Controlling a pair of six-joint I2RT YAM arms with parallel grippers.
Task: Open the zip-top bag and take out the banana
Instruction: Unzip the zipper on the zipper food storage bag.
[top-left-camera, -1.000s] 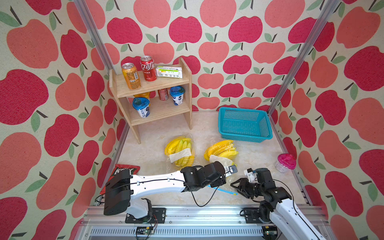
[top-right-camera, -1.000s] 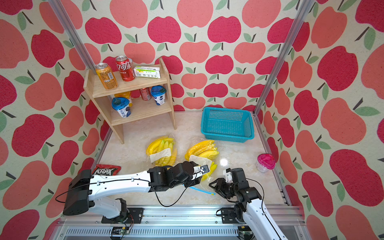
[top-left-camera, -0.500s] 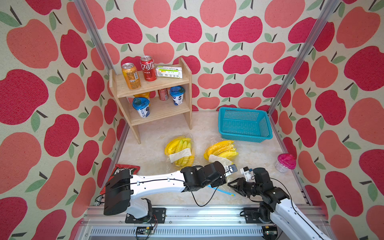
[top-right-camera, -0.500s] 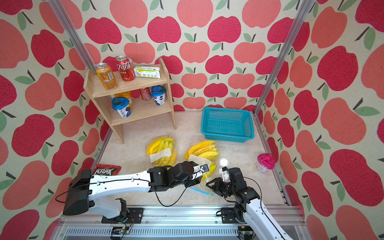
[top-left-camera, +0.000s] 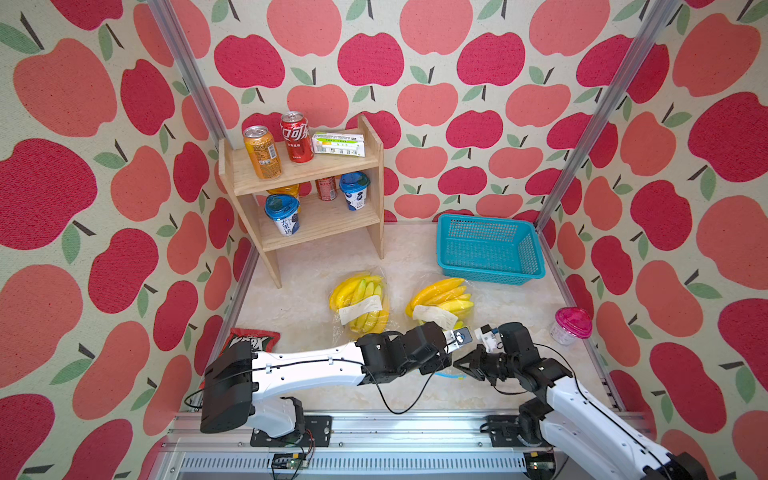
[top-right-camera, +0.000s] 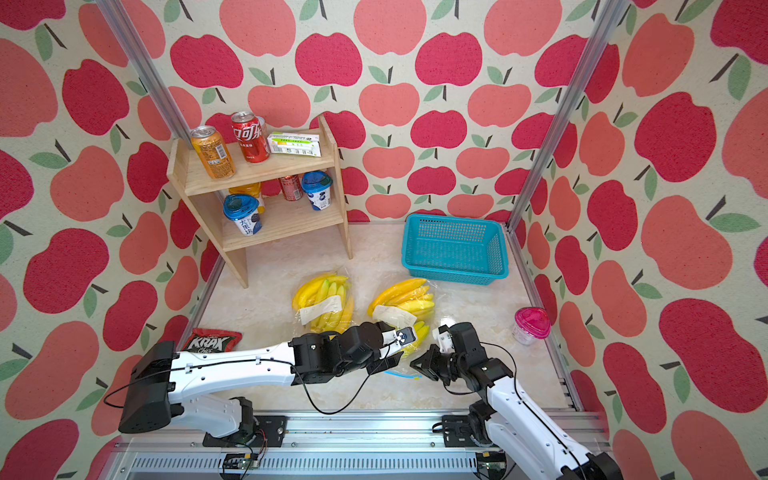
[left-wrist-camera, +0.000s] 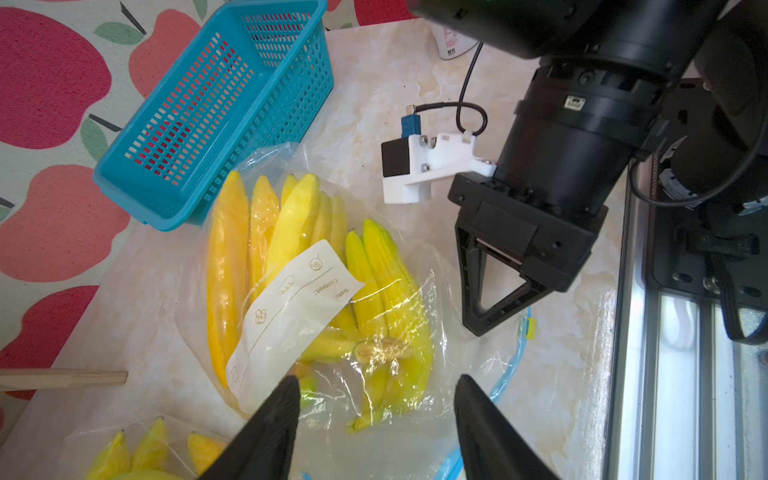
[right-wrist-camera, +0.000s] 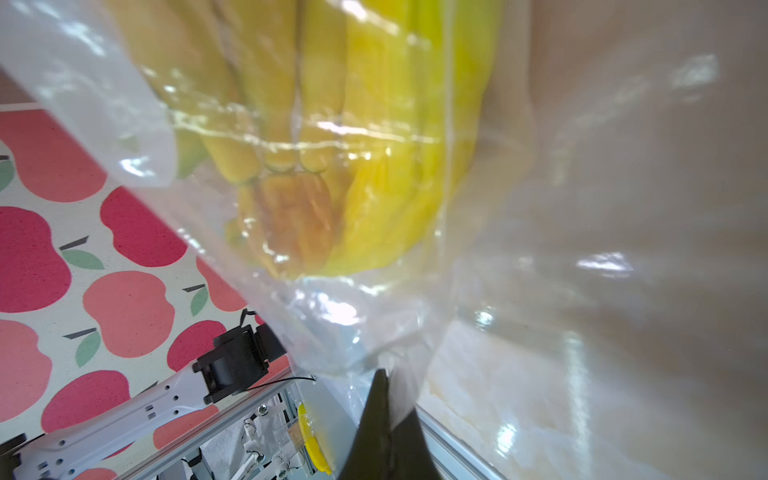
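Pinching bag (left-wrist-camera: 419, 266) edge with right gripper (left-wrist-camera: 478, 330), jaws shut on film, to anchor one lip; holding left gripper (left-wrist-camera: 376, 382) spread above mouth, gripping nothing, likely for opposite lip; with bananas (left-wrist-camera: 291, 216) inside, on table (left-wrist-camera: 374, 83) beside basket (left-wrist-camera: 141, 208).

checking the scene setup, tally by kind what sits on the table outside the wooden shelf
zip-top bags of bananas: 2
blue basket: 1
chips bag: 1
pink-lidded cup: 1
total: 5
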